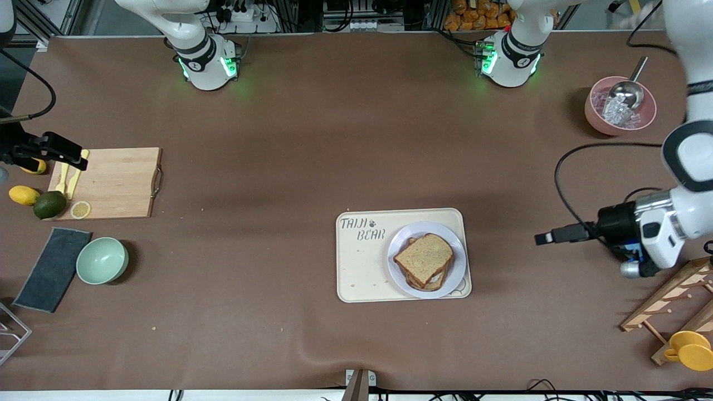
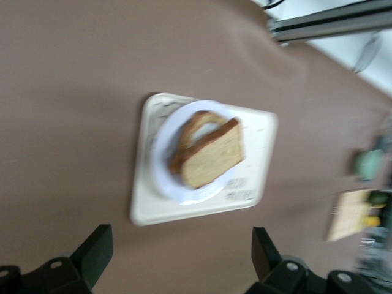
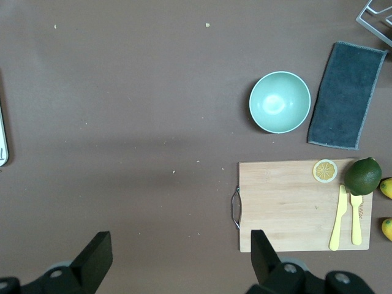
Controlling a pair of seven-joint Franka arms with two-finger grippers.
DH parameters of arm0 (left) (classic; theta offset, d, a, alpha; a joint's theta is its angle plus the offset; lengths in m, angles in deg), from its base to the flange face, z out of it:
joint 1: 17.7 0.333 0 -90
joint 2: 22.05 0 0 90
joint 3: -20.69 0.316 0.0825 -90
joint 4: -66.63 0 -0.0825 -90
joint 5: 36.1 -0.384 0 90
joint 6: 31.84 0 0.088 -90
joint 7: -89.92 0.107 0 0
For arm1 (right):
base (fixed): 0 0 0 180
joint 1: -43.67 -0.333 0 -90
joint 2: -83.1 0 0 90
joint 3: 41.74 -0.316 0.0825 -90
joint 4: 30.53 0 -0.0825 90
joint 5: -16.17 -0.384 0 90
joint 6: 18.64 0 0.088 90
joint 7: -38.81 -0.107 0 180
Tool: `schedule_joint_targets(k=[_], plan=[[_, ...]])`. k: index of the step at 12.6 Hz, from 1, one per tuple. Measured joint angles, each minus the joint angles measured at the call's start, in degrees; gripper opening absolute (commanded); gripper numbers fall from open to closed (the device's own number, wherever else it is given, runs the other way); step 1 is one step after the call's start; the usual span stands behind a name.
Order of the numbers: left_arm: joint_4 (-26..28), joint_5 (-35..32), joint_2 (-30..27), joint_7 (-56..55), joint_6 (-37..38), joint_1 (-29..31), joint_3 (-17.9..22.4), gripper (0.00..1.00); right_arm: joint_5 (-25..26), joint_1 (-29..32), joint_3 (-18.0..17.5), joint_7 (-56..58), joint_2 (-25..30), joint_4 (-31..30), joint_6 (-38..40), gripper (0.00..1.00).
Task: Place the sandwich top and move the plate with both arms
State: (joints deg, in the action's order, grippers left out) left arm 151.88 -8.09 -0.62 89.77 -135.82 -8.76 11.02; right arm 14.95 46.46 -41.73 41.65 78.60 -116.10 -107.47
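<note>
2 bowls (image 1: 102, 260) (image 1: 619, 106), 1 plate (image 1: 426, 259), 1 tray (image 1: 362, 267), 1 cutting board (image 1: 114, 182), 2 lemons (image 1: 24, 195) (image 1: 34, 166), 1 avocado (image 1: 49, 205).

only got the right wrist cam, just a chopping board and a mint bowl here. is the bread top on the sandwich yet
observer: yes, the light brown wholemeal bread slice lies on top of the stack on the round pale lavender-white plate.
operator: where's the plate
observer: on the cream rectangular tray, at its end toward the left arm.
operator: and the left gripper
observer: the left gripper is open and empty, over bare table beside that tray end.
</note>
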Motion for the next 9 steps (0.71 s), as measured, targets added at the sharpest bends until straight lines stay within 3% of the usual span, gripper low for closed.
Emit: schedule_joint_targets(k=[4, 9], plan=[[-0.92, -27.50, -7.75, 0.24, 3.03, 0.01, -3.43, 1.00, 0.00, 0.00, 0.01, 0.00, -0.03, 0.00, 0.01, 1.00], [-0.96, -31.83, -14.06, 0.71, 7.70, 1.17, -3.28, 1.00, 0.00, 0.00, 0.01, 0.01, -0.16, 0.00, 0.05, 1.00]])
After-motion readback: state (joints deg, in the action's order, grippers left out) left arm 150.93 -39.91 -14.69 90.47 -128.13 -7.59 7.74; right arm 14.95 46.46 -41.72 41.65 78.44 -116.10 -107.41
